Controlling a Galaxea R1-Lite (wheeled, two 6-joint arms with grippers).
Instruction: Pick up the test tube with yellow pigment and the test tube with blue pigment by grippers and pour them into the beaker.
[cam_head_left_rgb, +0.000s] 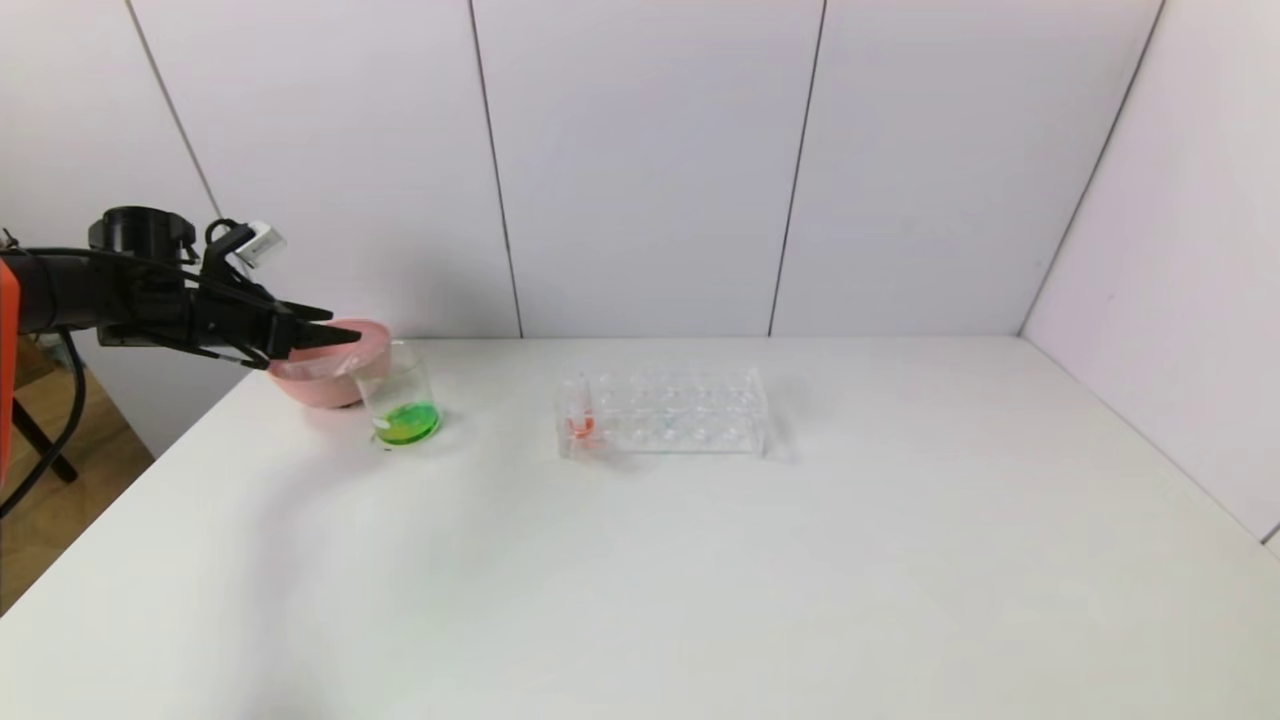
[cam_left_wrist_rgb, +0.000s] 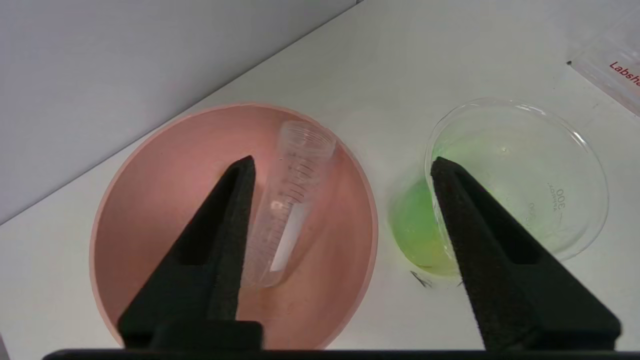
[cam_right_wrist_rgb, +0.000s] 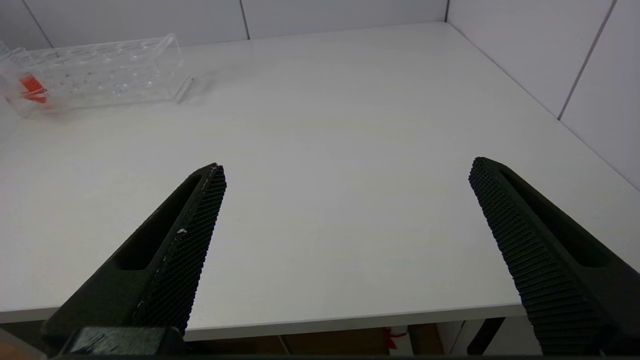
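My left claw (cam_left_wrist_rgb: 340, 170) hangs above the pink bowl (cam_left_wrist_rgb: 150, 210), fingers spread wide, holding nothing — 1 empty clear tube (cam_left_wrist_rgb: 290, 200) lies inside it. The beaker (cam_head_left_rgb: 400, 400) just beside holds green liquid. My right claw (cam_right_wrist_rgb: 345, 175) waits at the desk (cam_right_wrist_rgb: 325, 125) edge, spread even wider.

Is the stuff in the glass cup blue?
No, the liquid at the bottom of the beaker is bright green in the head view.

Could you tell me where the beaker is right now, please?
In the head view the beaker stands on the table's left side, beside the pink bowl.
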